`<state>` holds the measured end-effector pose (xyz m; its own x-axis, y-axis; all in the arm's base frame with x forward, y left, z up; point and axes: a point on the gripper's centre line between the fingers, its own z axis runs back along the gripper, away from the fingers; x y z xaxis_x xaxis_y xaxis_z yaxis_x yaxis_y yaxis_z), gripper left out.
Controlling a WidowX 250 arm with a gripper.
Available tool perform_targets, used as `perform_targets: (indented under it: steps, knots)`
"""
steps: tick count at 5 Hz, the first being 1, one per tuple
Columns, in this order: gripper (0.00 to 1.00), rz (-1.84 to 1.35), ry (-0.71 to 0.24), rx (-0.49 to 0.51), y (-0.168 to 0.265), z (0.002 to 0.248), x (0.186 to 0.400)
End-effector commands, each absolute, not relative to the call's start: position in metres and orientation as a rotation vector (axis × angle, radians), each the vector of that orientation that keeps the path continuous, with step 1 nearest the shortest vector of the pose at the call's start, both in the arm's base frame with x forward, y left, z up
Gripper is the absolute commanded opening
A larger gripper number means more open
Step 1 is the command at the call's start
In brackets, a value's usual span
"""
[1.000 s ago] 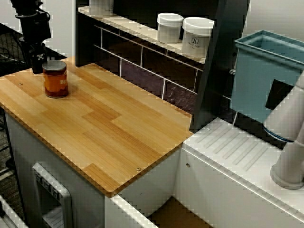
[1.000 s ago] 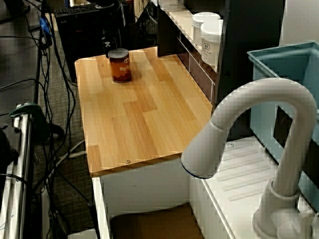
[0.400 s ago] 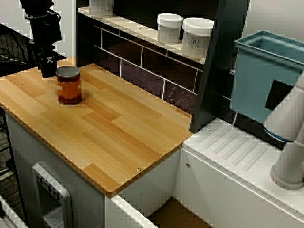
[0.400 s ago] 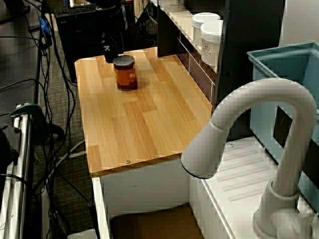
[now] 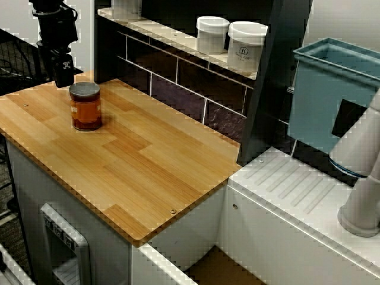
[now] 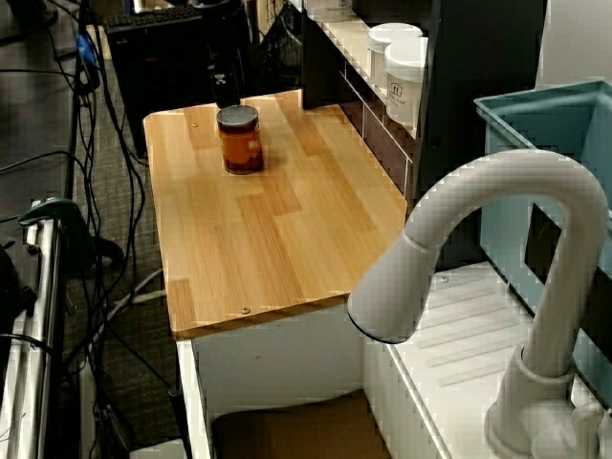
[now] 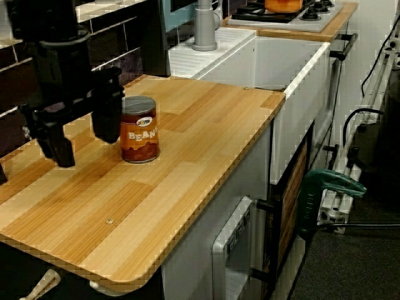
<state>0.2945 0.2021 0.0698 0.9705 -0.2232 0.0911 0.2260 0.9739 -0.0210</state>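
An orange-brown bean can (image 5: 85,106) with a grey lid stands upright on the wooden counter (image 5: 148,160), near its far left end. The view over the faucet shows the can (image 6: 240,140) near the counter's far edge. My black gripper (image 7: 83,139) hangs just beside the can (image 7: 139,129) in the view from the counter's end, open, with nothing between its fingers (image 7: 107,122). It does not touch the can. From the front, the gripper (image 5: 63,76) sits behind and slightly above the can's lid.
Two white jars (image 5: 212,34) (image 5: 246,46) stand on the shelf along the dark tiled wall. A blue bin (image 5: 332,89) and a white faucet (image 6: 497,249) are at the sink end. Cables lie on the floor and a green clamp (image 7: 325,190) sits on a metal rail beside the counter.
The can shifted right along the counter with the gripper close by it. Since then the gripper has moved only slightly beside the can, which now stands still.
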Motion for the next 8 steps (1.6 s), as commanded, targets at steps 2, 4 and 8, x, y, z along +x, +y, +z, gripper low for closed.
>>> perform_targets:
  steps: [2,4,8]
  knots:
    - [1.00,-0.202,-0.096,0.036,0.197,0.075,0.302]
    - [1.00,-0.230,-0.096,0.008,0.161,0.081,0.299]
    - [1.00,-0.232,-0.107,-0.012,0.082,0.087,0.297]
